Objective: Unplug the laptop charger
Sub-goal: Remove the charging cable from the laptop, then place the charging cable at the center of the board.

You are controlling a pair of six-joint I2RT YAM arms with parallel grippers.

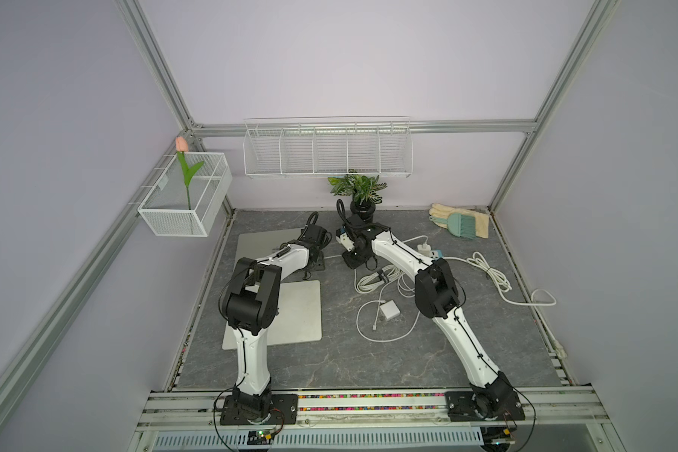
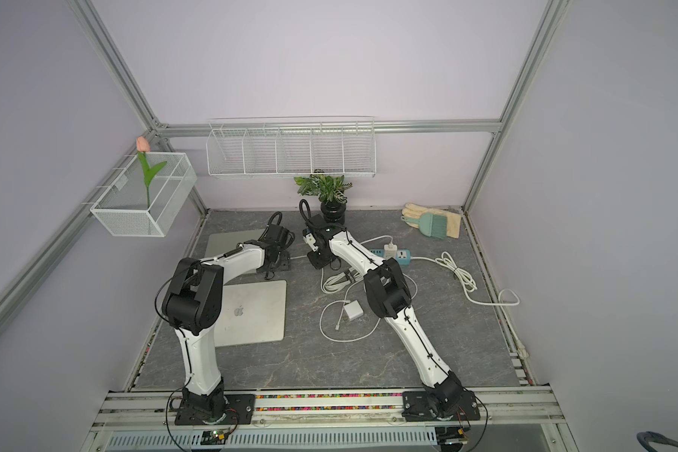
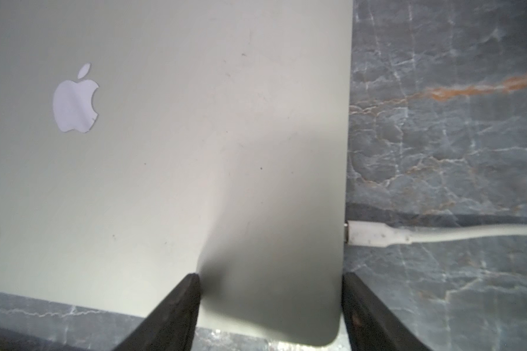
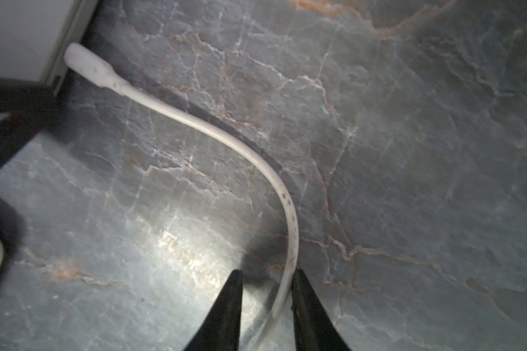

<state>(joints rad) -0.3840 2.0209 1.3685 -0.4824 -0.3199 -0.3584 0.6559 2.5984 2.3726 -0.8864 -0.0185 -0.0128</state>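
The right gripper (image 4: 267,272) is straddling the white charger cable (image 4: 213,127), its jaws standing apart with a gap on one side, not clamping. The cable is curving across the grey marble tabletop (image 4: 408,152) to its plug (image 3: 367,234), which is sitting in the side edge of the closed MacBook (image 3: 165,152). The left gripper (image 3: 270,275) is spanning the lid's corner, wide open.

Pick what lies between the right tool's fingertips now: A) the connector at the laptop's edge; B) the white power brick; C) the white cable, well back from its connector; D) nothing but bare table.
C: in the right wrist view the white cable runs down between the tips of the right tool, while the connector sits apart from them at the edge of the laptop.
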